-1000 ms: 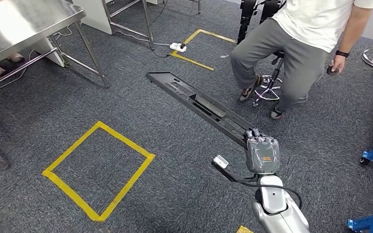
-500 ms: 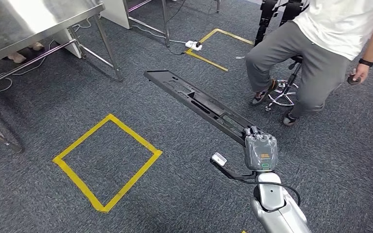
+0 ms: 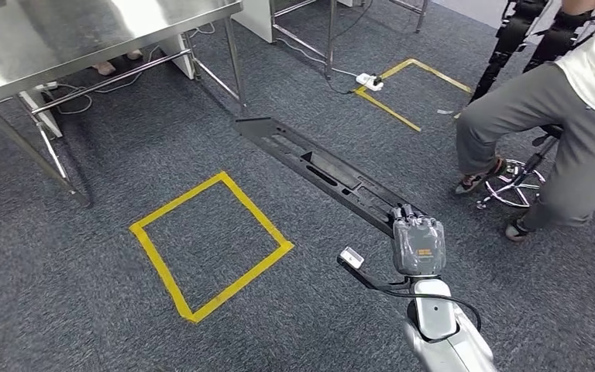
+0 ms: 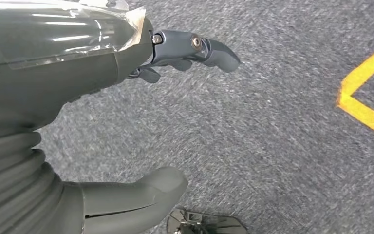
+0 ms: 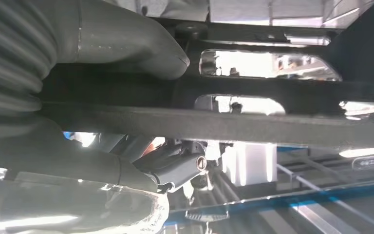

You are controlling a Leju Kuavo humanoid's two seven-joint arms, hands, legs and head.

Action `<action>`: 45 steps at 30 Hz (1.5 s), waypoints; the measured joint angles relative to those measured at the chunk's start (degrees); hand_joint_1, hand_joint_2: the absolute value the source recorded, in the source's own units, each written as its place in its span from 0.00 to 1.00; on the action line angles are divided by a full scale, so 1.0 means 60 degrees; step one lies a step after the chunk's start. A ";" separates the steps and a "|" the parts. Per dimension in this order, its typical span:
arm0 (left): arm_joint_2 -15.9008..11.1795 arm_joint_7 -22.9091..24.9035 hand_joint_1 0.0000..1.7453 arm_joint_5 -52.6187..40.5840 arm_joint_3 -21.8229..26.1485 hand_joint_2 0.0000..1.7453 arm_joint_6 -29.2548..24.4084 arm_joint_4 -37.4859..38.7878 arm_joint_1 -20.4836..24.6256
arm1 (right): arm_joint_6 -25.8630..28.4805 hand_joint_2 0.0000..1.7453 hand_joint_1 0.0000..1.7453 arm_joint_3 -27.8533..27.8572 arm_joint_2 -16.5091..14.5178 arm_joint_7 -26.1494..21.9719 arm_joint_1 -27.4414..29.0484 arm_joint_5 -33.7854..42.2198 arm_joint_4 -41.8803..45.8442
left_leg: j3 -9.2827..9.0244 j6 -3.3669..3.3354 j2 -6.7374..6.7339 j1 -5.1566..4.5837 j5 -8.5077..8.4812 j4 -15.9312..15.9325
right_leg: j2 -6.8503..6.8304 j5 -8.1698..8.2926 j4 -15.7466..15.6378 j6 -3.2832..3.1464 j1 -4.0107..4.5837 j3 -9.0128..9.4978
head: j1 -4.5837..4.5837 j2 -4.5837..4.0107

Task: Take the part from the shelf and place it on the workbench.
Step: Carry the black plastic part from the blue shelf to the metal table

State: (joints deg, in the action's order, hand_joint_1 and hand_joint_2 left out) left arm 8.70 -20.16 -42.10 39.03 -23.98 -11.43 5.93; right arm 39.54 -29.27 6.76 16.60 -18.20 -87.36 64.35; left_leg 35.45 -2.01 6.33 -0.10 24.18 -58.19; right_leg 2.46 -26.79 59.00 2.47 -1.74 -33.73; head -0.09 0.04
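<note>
While one right hand (image 3: pixel 417 246) grips one part (image 3: pixel 318 167), one left hand (image 4: pixel 78 73) hangs unclenched.

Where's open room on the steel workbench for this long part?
The steel workbench top shows bare and shiny along its near edge, up-left of the long black plastic part the right hand grips. Crowded: cables and legs underneath; a seated person to the right.

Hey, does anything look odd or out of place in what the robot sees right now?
Nothing looks damaged or spilled. The long black part is held at one end by the right hand, jutting far out over the carpet. A power strip lies on the floor.
</note>
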 joint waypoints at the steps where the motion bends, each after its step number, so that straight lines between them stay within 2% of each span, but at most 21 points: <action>1: -0.0004 -0.0001 0.00 -0.0002 0.0001 1.00 -0.0003 0.0000 -0.0011 | 0.0001 1.00 1.00 -0.0015 -0.0016 -0.0001 -0.0010 0.0000 -0.0006 | 0.0038 0.0038 0.0057 -0.0004 0.0007 -0.0024 | -0.0047 0.0000 0.0016 -0.0100 0.0037 0.0003 | 0.0006 0.0000; 4: -0.0037 -0.0004 0.00 -0.0011 0.0004 1.00 -0.0010 0.0000 -0.0044 | 0.0003 1.00 1.00 -0.0035 -0.0055 -0.0004 -0.0044 0.0000 -0.0007 | 0.0158 0.0135 -0.0122 0.0034 0.0148 -0.0234 | -0.0268 0.0011 0.0001 -0.0316 -0.0001 0.0033 | 0.0083 0.0000; 7: -0.0045 -0.0006 0.00 -0.0027 0.0005 1.00 -0.0010 0.0000 -0.0011 | 0.0003 1.00 1.00 -0.0037 -0.0060 -0.0005 -0.0061 0.0000 -0.0011 | 0.0911 0.0255 -0.0860 0.0062 0.0925 -0.1729 | -0.0513 -0.0032 -0.0009 -0.0480 0.0055 0.0077 | 0.0212 0.0000; 9: -0.0044 -0.0008 0.00 -0.0046 0.0005 1.00 -0.0005 0.0000 -0.0007 | 0.0003 1.00 1.00 -0.0036 -0.0055 -0.0009 -0.0058 0.0000 -0.0019 | 0.1444 0.0271 -0.1013 0.0087 0.1206 -0.2657 | -0.0707 -0.0069 -0.0006 -0.0522 0.0117 0.0091 | 0.0220 0.0000; 11: -0.0042 -0.0015 0.00 -0.0060 0.0007 1.00 -0.0005 0.0000 -0.0017 | 0.0003 1.00 1.00 -0.0037 -0.0055 -0.0039 -0.0058 0.0000 -0.0027 | 0.1307 0.0189 -0.1065 0.0074 0.0815 -0.2292 | -0.0896 -0.0112 -0.0007 -0.0551 0.0175 0.0134 | 0.0222 0.0000; 13: -0.0063 -0.0024 0.00 -0.0066 0.0010 1.00 -0.0007 -0.0005 0.0004 | 0.0003 1.00 1.00 -0.0037 -0.0059 -0.0078 -0.0065 0.0000 -0.0029 | 0.0639 -0.0015 -0.1363 -0.0030 0.0224 -0.1026 | -0.1068 -0.0165 -0.0018 -0.0563 0.0237 0.0206 | 0.0214 0.0000; 16: -0.0107 -0.0038 0.00 -0.0072 0.0012 1.00 -0.0015 -0.0027 0.0050 | 0.0003 1.00 1.00 -0.0020 -0.0066 -0.0100 -0.0085 0.0000 -0.0029 | 0.0211 -0.0220 -0.1640 -0.0206 0.0055 -0.0166 | -0.1329 -0.0230 -0.0064 -0.0486 0.0284 0.0268 | 0.0191 0.0000; 18: -0.0103 -0.0043 0.00 -0.0070 0.0013 1.00 -0.0017 -0.0029 0.0024 | 0.0003 1.00 1.00 -0.0011 -0.0087 -0.0111 -0.0106 0.0000 -0.0029 | 0.0114 -0.0289 -0.1449 -0.0194 -0.0012 0.0008 | -0.1430 -0.0257 -0.0118 -0.0410 0.0310 0.0330 | 0.0190 0.0000; 20: -0.0093 -0.0053 0.00 -0.0051 0.0017 1.00 -0.0015 -0.0031 0.0012 | 0.0003 1.00 1.00 0.0003 -0.0093 -0.0139 -0.0120 0.0000 -0.0030 | -0.0094 -0.0357 -0.1254 -0.0115 -0.0141 0.0290 | -0.1068 -0.0415 0.0187 -0.0374 0.0319 0.0228 | 0.0165 -0.0002; 22: -0.0069 -0.0094 0.00 -0.0006 0.0026 1.00 0.0005 -0.0033 0.0046 | 0.0003 1.00 1.00 0.0021 -0.0071 -0.0173 -0.0101 0.0000 -0.0039 | -0.0195 -0.0390 -0.1035 -0.0069 -0.0208 0.0418 | -0.0590 -0.0825 0.1244 -0.0387 0.0252 -0.0307 | 0.0128 -0.0002; 24: -0.0038 -0.0167 0.00 0.0044 0.0056 1.00 0.0024 -0.0032 0.0064 | 0.0003 1.00 1.00 0.0049 -0.0055 -0.0206 -0.0065 0.0001 -0.0060 | -0.0200 -0.0381 -0.0763 -0.0054 -0.0199 0.0408 | -0.0467 -0.1131 0.2306 -0.0318 0.0171 -0.0934 | 0.0101 0.0000; 25: -0.0020 -0.0214 0.00 0.0073 0.0084 1.00 0.0026 -0.0031 0.0051 | 0.0003 1.00 1.00 0.0069 -0.0051 -0.0238 -0.0051 0.0002 -0.0070 | -0.0203 -0.0359 -0.0626 -0.0038 -0.0184 0.0390 | -0.0458 -0.1081 0.2410 -0.0222 0.0125 -0.1054 | 0.0096 0.0000; 28: 0.0010 -0.0506 0.00 0.0240 0.0189 1.00 0.0054 -0.0031 0.0015 | 0.0003 1.00 1.00 0.0138 -0.0038 -0.0341 -0.0042 0.0002 -0.0084 | -0.0178 -0.0182 -0.0247 0.0039 -0.0061 0.0196 | -0.0256 -0.0286 0.0860 0.0159 -0.0029 -0.0421 | 0.0064 0.0000; 29: 0.0013 -0.0657 0.00 0.0314 0.0235 1.00 0.0103 -0.0032 0.0019 | 0.0005 1.00 1.00 0.0155 -0.0034 -0.0345 -0.0042 0.0002 -0.0082 | -0.0136 -0.0100 -0.0144 0.0045 0.0002 0.0083 | -0.0150 -0.0089 0.0355 0.0185 -0.0060 -0.0184 | 0.0037 0.0000; 33: 0.0015 -0.0953 0.00 0.0423 0.0411 1.00 0.0282 -0.0033 0.0001 | 0.0020 1.00 1.00 0.0173 -0.0051 -0.0260 -0.0060 0.0001 -0.0062 | 0.0027 0.0079 0.0025 0.0065 0.0083 -0.0068 | -0.0175 0.0015 0.0025 -0.0115 -0.0025 -0.0005 | 0.0048 0.0000; 35: 0.0013 -0.0937 0.00 0.0405 0.0433 1.00 0.0240 -0.0033 -0.0004 | 0.0021 1.00 1.00 0.0175 -0.0053 -0.0216 -0.0076 0.0000 -0.0056 | 0.0172 0.0164 -0.0352 0.0071 0.0284 -0.0387 | -0.0305 0.0010 0.0007 -0.0259 -0.0049 0.0036 | 0.0099 0.0000; 37: 0.0020 -0.0901 0.00 0.0388 0.0448 1.00 0.0205 -0.0033 0.0028 | 0.0021 1.00 1.00 0.0175 -0.0046 -0.0178 -0.0068 0.0000 -0.0055 | 0.0676 0.0245 -0.0845 0.0081 0.0811 -0.1402 | -0.0466 -0.0028 0.0001 -0.0378 -0.0026 0.0079 | 0.0159 0.0000; 39: 0.0029 -0.0863 0.00 0.0370 0.0467 1.00 0.0194 -0.0033 0.0043 | 0.0021 1.00 1.00 0.0173 -0.0039 -0.0149 -0.0052 0.0000 -0.0055 | 0.1304 0.0282 -0.1003 0.0118 0.1227 -0.2521 | -0.0656 -0.0072 0.0002 -0.0446 0.0024 0.0105 | 0.0169 0.0000; 40: 0.0033 -0.0852 0.00 0.0362 0.0475 1.00 0.0191 -0.0033 0.0038 | 0.0021 1.00 1.00 0.0172 -0.0038 -0.0142 -0.0046 0.0000 -0.0055 | 0.1443 0.0278 -0.1023 0.0126 0.1203 -0.2713 | -0.0751 -0.0094 0.0003 -0.0469 0.0043 0.0121 | 0.0169 0.0000; 42: 0.0036 -0.0836 0.00 0.0350 0.0488 1.00 0.0190 -0.0033 0.0032 | 0.0021 1.00 1.00 0.0169 -0.0042 -0.0137 -0.0041 0.0000 -0.0055 | 0.1157 0.0196 -0.1111 0.0113 0.0672 -0.2029 | -0.0931 -0.0145 0.0001 -0.0483 0.0080 0.0184 | 0.0172 0.0000; 45: 0.0025 -0.0828 0.00 0.0340 0.0493 1.00 0.0184 -0.0035 0.0075 | 0.0021 1.00 1.00 0.0167 -0.0046 -0.0133 -0.0058 0.0000 -0.0052 | 0.0298 -0.0047 -0.1606 -0.0036 0.0029 -0.0360 | -0.1173 -0.0242 -0.0019 -0.0413 0.0154 0.0283 | 0.0159 0.0000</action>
State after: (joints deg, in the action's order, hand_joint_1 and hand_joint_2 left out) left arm 8.85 -25.12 -40.06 41.99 -22.88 -11.64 6.39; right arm 39.67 -28.27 6.49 15.80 -18.54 -87.36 64.04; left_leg 37.24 -2.29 -3.31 -0.32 24.35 -60.34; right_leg -4.58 -28.24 58.89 -0.01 -0.82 -32.03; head 0.86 0.04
